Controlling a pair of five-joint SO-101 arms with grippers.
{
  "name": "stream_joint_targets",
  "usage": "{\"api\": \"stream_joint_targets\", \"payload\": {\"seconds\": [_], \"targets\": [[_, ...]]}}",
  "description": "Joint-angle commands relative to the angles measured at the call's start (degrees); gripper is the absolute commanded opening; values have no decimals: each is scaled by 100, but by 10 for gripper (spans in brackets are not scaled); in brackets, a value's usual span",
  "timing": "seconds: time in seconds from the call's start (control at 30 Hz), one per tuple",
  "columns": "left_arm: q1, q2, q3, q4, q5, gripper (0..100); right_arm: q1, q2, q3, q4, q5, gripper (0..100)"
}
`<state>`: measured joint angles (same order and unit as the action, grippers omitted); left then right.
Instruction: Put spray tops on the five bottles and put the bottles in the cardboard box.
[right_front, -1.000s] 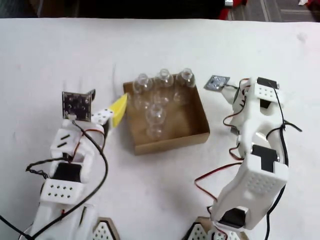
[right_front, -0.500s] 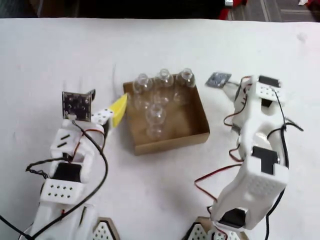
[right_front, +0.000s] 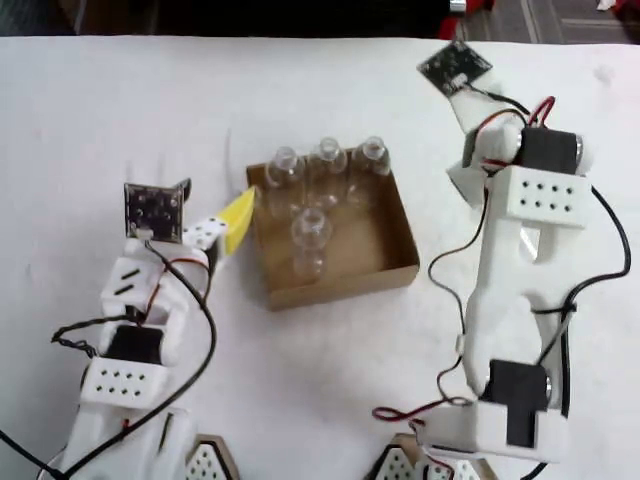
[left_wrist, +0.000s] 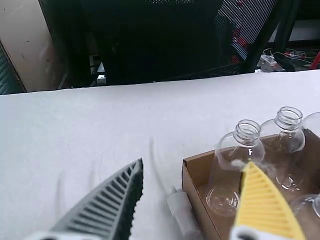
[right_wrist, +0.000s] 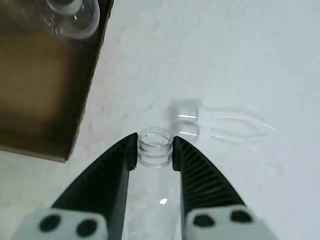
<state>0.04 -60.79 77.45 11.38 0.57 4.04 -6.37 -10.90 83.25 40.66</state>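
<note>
We show the right end effector (right_wrist: 155, 156) clamped on the neck of an uncapped bottle (right_wrist: 155, 142) near two spray tops (right_wrist: 186, 124) on the bench (right_wrist: 250, 60), likely to fit one; the left end effector (left_wrist: 194, 167) hangs spread wide beside the cardboard box (right_front: 345, 285).

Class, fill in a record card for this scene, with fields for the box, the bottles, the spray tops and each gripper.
box: cardboard box at mid-table, between the arms
in box: four bottles, none with a top
outside box: fifth bottle, no top
right gripper: shut on the fifth bottle's neck
left gripper: open, by the box's corner
spray tops: two, lying on the table beyond the held bottle, and at least one more left of the box
</note>
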Motion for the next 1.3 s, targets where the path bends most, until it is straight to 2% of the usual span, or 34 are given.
{"api": "stream_joint_targets", "payload": {"seconds": [0.0,0.23,0.57,0.67,0.9,1.07,1.27], "targets": [[57,-189,-62,-149,-79,293,-277,-664,-255,101,-905,17],[57,-189,-70,-149,-79,293,-1033,-1780,-246,558,-2040,17],[57,-189,-70,-149,-79,293,-1684,-3512,1204,84,-2532,17],[57,-189,-70,-149,-79,293,-1692,-4198,2022,-760,-2497,17],[57,-189,-70,-149,-79,293,-1692,-5473,4475,-3442,-2541,17],[57,-189,-70,-149,-79,293,-1596,-5833,6031,-5622,-2541,17],[57,-189,-70,-149,-79,293,-1824,-5851,8149,-8488,-2541,16]]}}
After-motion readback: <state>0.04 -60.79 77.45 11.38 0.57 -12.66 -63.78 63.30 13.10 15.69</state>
